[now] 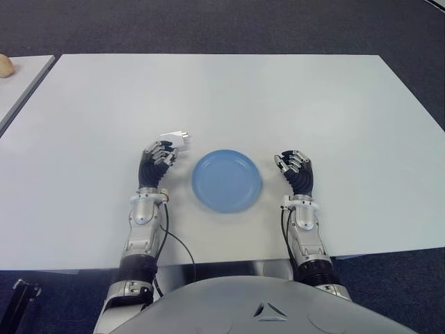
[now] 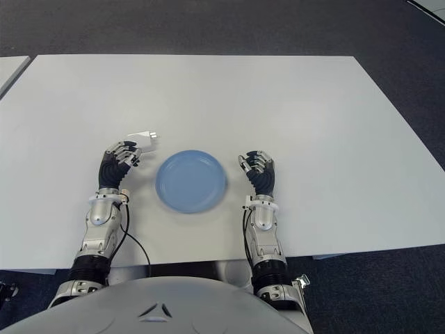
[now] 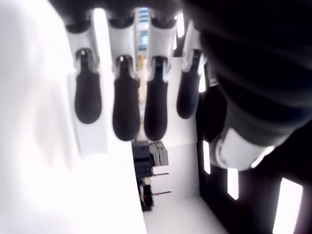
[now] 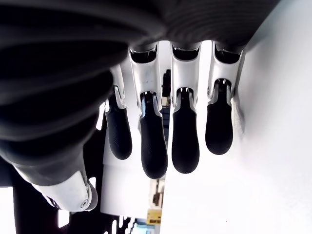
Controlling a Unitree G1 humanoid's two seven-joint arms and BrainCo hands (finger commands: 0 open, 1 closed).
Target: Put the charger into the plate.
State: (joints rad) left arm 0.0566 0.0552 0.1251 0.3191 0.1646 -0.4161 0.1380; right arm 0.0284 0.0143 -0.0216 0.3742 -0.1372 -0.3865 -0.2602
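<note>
**Desk:** What is the left hand (image 1: 158, 161) doing?

**Photographer:** It sits just left of the blue plate (image 1: 226, 180), thumb side up, fingers (image 3: 126, 116) loosely curled with nothing between them. In the wrist view four dark pads hang free, closing on nothing. The charger (image 1: 176, 138) lies on the white table (image 1: 334, 111) just beyond those fingertips, to the upper left of the plate. Whether the fingertips touch it, I cannot tell.

**Desk:** And the other hand?

**Photographer:** The right hand (image 1: 295, 170) shows just right of the plate, fingers (image 4: 185, 141) relaxed and bent the same way, holding nothing.

**Desk:** So the plate has nothing in it?

**Photographer:** Nothing shows in it. The charger is still outside the rim, near it.

**Desk:** How would you expect the charger to handle?

**Photographer:** It looks like a small white block with metal prongs at the end nearer the plate. I would judge it light and rigid, with a smooth shell that could slide on the table if nudged. The safest hold is probably across the flat sides of the body, thumb opposite the fingers, keeping off the prongs. It seems sturdy enough for a low, gentle release onto the plate.
</note>
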